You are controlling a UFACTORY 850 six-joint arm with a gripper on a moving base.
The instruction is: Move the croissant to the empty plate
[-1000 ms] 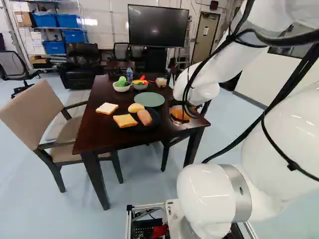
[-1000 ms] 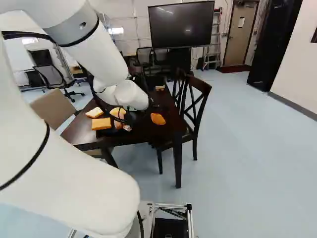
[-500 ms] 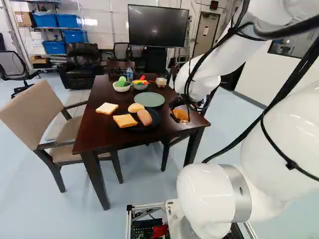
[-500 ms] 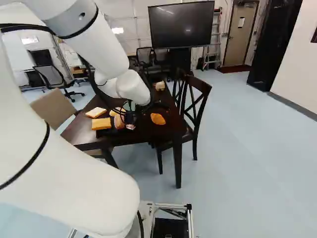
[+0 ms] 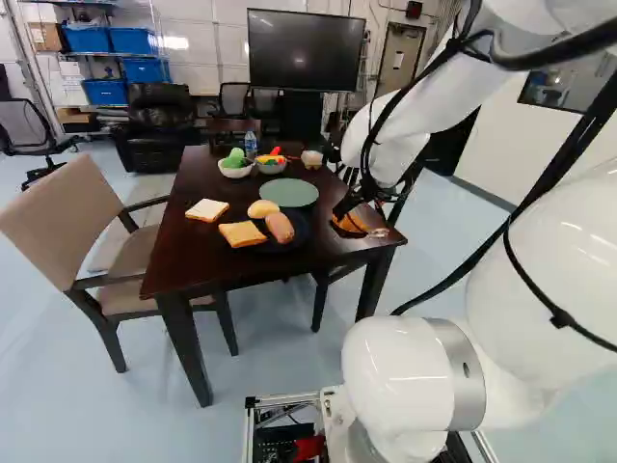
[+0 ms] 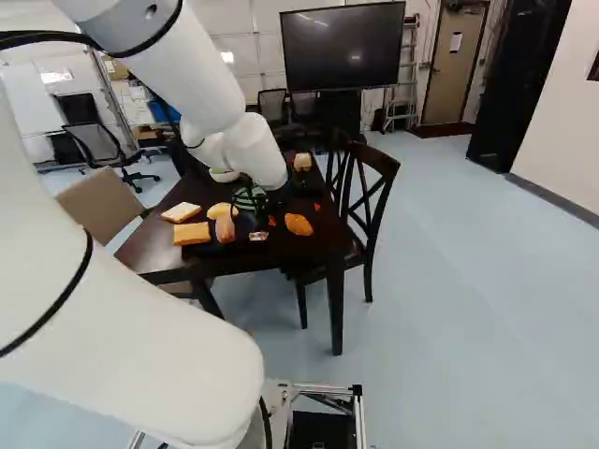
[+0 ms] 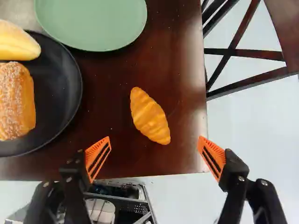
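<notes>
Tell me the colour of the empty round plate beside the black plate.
The empty round plate is pale green; the wrist view shows it best.

Base views: room bright and even, with white glare patches on the back wall (image 5: 198, 58) and glossy highlights on my white arm (image 5: 395, 376) — soft shading on the floor (image 5: 275, 386) under the table (image 5: 183, 260). Wide-angle stretch noted toward their edges; in my wrist view, a pale sheen lies along the tabletop beside the chair (image 7: 252, 53).
</notes>
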